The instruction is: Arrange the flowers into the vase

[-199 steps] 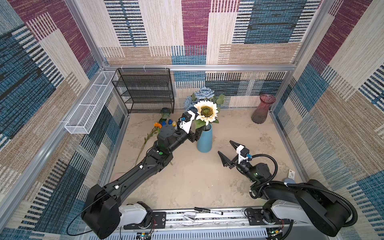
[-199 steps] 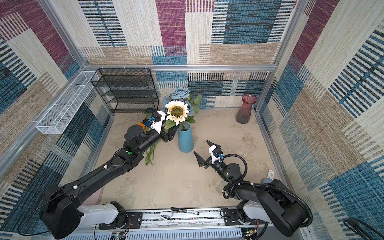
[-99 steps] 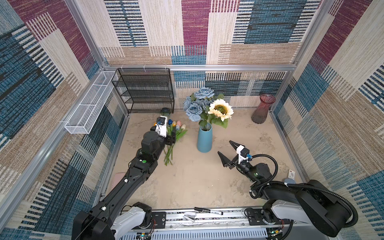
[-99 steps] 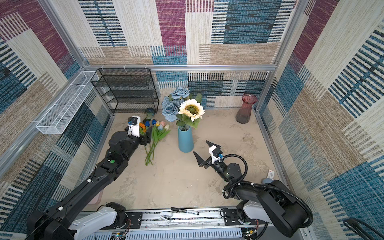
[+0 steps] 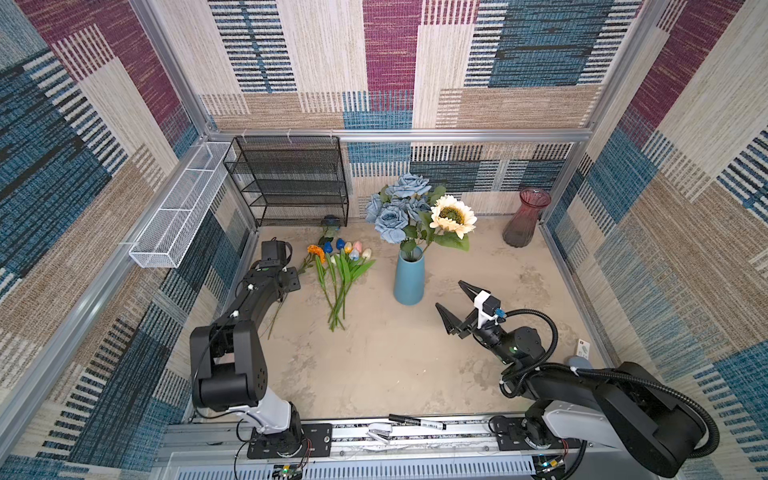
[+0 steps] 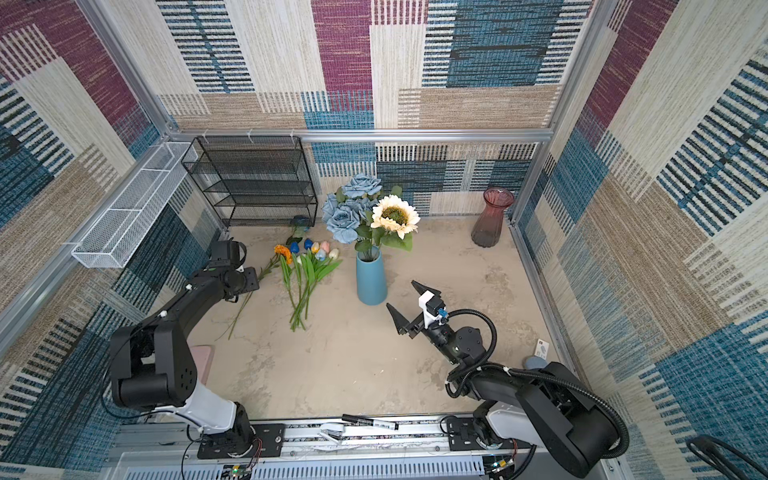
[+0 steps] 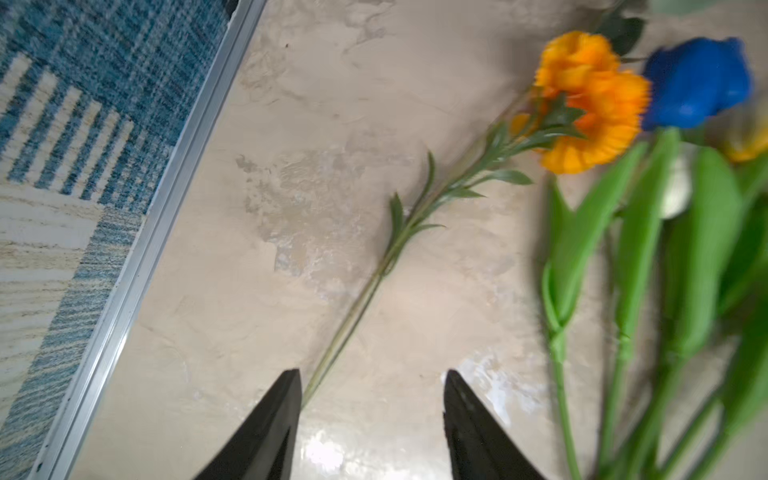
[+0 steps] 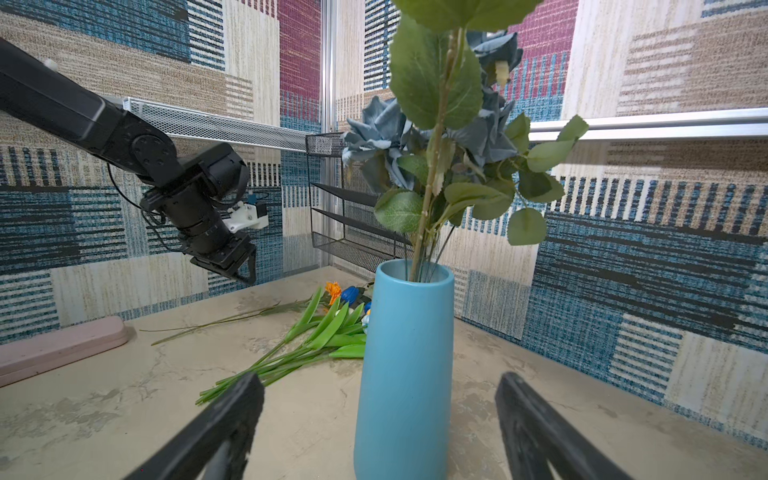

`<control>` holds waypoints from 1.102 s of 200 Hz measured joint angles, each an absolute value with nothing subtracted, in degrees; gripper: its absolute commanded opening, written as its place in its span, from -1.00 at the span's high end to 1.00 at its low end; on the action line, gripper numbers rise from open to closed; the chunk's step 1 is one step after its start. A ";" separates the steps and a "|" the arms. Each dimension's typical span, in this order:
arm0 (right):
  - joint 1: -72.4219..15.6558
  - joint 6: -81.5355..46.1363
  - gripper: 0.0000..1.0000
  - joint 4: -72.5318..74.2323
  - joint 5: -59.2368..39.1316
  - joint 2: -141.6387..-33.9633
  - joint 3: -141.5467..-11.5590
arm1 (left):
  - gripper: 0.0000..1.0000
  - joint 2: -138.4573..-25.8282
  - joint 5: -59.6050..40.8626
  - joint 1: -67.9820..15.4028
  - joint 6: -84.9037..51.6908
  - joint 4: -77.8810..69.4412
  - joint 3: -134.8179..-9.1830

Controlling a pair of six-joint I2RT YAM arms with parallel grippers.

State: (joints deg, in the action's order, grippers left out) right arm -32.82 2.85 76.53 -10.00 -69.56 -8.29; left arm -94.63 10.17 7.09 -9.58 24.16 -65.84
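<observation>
Top views — blue vase, roses, sunflower inside

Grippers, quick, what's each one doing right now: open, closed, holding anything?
Left gripper: open, holding nothing, above the stem of the orange marigold.
Right gripper: open, holding nothing, facing the blue vase.

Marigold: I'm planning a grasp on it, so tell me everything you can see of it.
The marigold looks artificial: a ruffled orange bloom on a thin green stem with narrow leaves. It lies flat on the table, its bloom beside a blue bloom. The stem runs under the open left gripper, which hangs above without gripping it.
</observation>
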 measured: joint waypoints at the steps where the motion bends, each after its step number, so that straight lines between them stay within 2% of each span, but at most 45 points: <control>1: -32.82 2.85 -0.82 76.53 -10.00 -69.58 -8.29 | -0.13 -94.91 10.13 7.16 -9.52 24.36 -66.11; 62: -32.82 2.90 -0.82 76.40 -9.96 -70.22 -8.29 | -0.07 -111.00 8.51 8.56 -5.54 35.09 -80.55; 80: -32.82 2.90 -0.82 76.40 -9.93 -70.39 -8.29 | 0.15 -113.14 7.38 8.91 -4.73 36.86 -81.67; 93: -32.82 2.90 -0.82 76.38 -9.93 -70.63 -8.29 | 0.19 -114.17 7.09 9.17 -4.36 37.85 -81.91; 108: -32.82 2.90 -0.82 76.40 -9.93 -70.98 -8.29 | 0.37 -114.85 5.34 9.41 -4.34 38.37 -81.84; 121: -32.82 2.90 -0.82 76.42 -9.91 -71.33 -8.29 | 0.47 -114.87 4.99 9.52 -4.36 38.39 -81.25; 132: -32.82 2.90 -0.82 76.34 -9.91 -71.37 -8.29 | 0.67 -114.54 3.92 9.61 -4.38 38.24 -80.05; 149: -32.82 2.90 -0.82 76.38 -9.91 -71.18 -8.29 | 0.73 -112.46 2.44 9.61 -4.51 37.58 -77.01; 164: -32.82 2.90 -0.82 76.40 -9.91 -71.11 -8.29 | 0.91 -110.02 1.87 9.54 -5.04 37.04 -73.76; 220: -32.82 2.87 -0.82 76.40 -9.93 -71.18 -8.29 | 0.93 -99.31 -0.25 9.32 -9.21 33.32 -65.73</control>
